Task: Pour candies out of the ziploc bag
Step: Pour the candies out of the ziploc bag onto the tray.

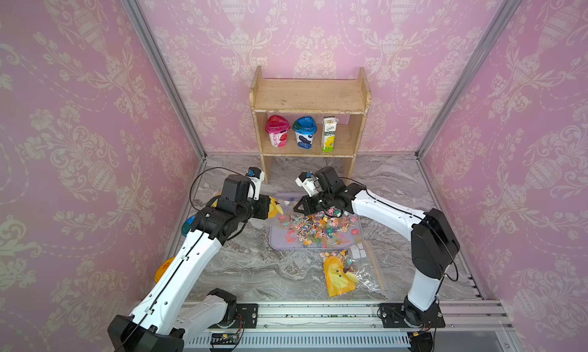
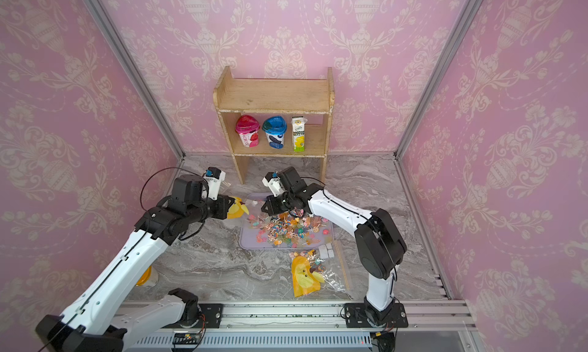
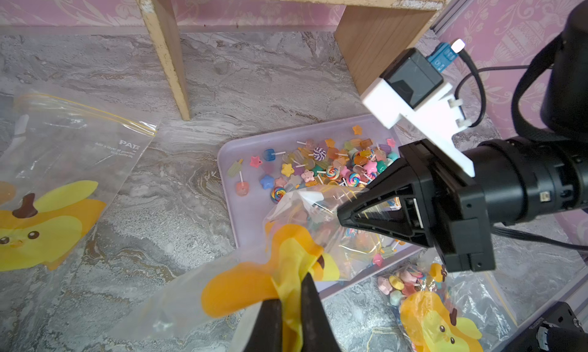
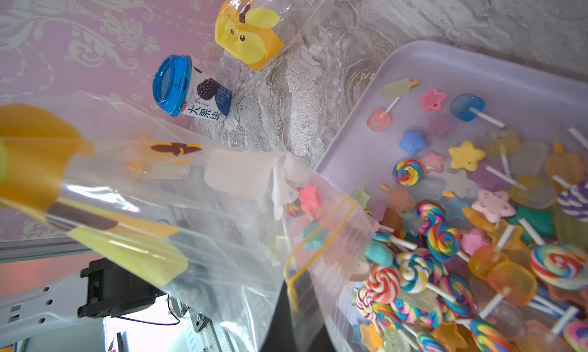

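The clear ziploc bag (image 3: 305, 239) with a yellow duck print hangs tilted between my two grippers over the far left part of the lilac tray (image 1: 276, 242). My left gripper (image 3: 291, 302) is shut on its bunched yellow bottom end. My right gripper (image 4: 296, 299) is shut on the edge by the yellow zip, low over the tray. The candies (image 1: 318, 228) lie heaped in the tray as coloured stars, popsicles and swirl lollipops (image 4: 445, 239). A few candies, one a pink star (image 4: 310, 197), sit inside the bag near its mouth.
A second duck-print bag (image 1: 342, 272) holding sweets lies in front of the tray. An empty bag (image 3: 63, 162) lies flat at the far left. A blue-lidded cup (image 4: 187, 89) lies by the left wall. The wooden shelf (image 1: 310, 105) with three cartons stands at the back.
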Motion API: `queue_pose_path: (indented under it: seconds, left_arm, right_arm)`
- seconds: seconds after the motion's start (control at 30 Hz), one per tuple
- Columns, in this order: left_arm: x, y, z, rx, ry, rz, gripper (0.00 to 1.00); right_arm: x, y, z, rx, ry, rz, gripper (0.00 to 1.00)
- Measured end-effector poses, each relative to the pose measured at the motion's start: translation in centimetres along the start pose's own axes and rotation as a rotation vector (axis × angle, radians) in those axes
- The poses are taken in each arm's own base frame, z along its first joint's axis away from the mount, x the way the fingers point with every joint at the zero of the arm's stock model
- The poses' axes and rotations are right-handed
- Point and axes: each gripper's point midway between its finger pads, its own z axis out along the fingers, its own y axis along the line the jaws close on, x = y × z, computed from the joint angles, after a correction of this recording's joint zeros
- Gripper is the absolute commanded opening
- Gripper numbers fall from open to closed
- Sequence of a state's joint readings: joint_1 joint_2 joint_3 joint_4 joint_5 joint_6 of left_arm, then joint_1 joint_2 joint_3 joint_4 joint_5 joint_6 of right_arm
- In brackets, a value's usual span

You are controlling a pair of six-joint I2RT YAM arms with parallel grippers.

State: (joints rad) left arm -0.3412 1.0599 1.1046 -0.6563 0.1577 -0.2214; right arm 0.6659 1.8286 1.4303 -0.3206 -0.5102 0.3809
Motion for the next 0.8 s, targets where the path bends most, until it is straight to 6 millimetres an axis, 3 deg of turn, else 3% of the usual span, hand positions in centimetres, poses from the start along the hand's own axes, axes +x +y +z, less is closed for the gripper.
queue_pose_path:
  seconds: [0.8]
  left_arm:
    - [-0.25, 0.54, -0.04, -0.019, -0.009, -0.007, 0.00]
  right_arm:
    - [-0.30, 0.34, 0.52, 0.006, 0.013, -0.017, 0.00]
